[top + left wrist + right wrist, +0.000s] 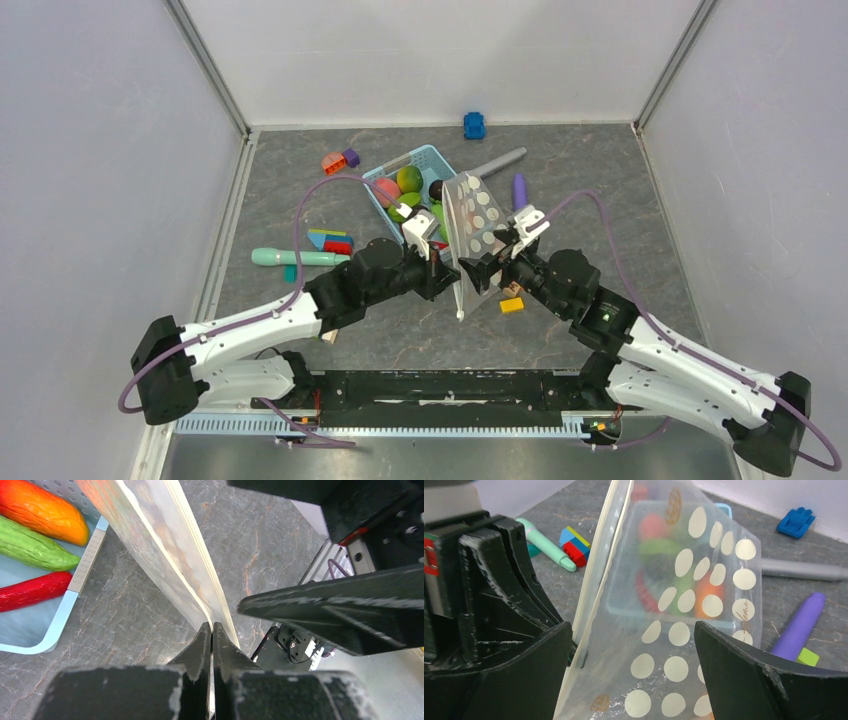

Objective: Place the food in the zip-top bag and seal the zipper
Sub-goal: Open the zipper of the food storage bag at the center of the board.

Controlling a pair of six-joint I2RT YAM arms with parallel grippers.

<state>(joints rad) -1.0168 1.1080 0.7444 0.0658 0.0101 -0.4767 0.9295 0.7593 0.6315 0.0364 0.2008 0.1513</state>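
Observation:
The clear dotted zip-top bag stands upright on edge between my two grippers, just in front of the basket. My left gripper is shut on the bag's edge strip, the zipper. My right gripper is open, one finger on each side of the bag's dotted face, not pinching it. The food lies in the light-blue basket: a pink piece, a green piece and a dark piece. The left wrist view shows orange, green and red pieces there.
A purple stick and a grey stick lie right of the basket. A blue toy car sits at the back wall. A teal marker and coloured blocks lie left. A yellow block lies under the right arm.

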